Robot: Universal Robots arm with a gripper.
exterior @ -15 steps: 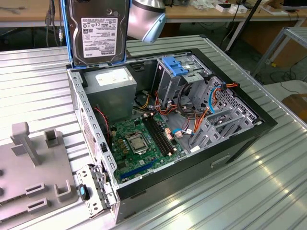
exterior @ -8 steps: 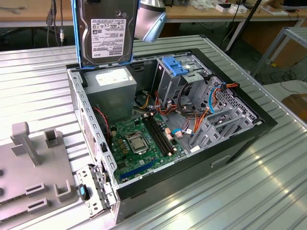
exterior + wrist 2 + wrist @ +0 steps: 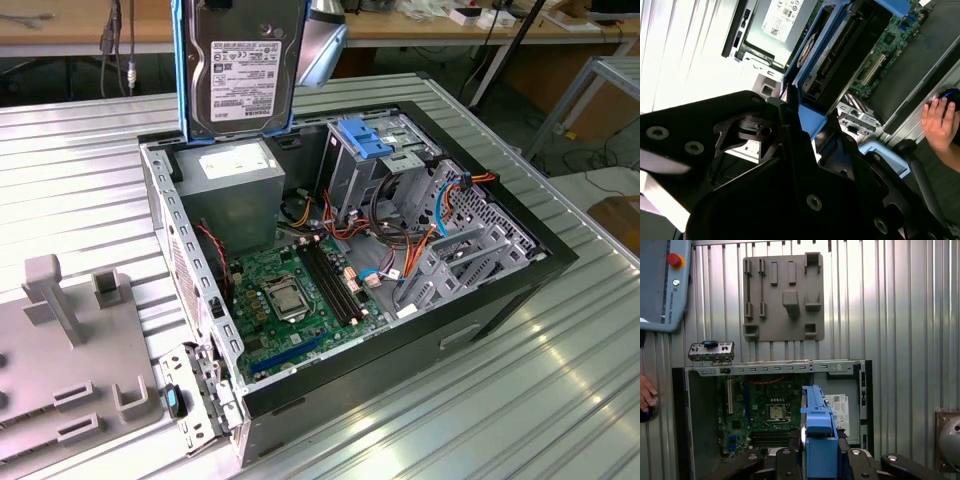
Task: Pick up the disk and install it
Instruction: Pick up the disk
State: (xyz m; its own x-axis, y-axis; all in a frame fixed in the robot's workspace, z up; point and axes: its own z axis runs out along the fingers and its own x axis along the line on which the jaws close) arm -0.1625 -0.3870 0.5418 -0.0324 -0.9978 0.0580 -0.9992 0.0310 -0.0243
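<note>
Exterior view: the disk (image 3: 243, 65) hangs upright, label outward, above the power supply (image 3: 235, 175) end of the open computer case (image 3: 500, 290).

Second wrist view: the gripper (image 3: 802, 125) is clamped on the disk's blue rail.

First wrist view: the disk sits edge-on over the motherboard (image 3: 765, 410), and a person's hand (image 3: 646, 392) rests beside the case.
</note>
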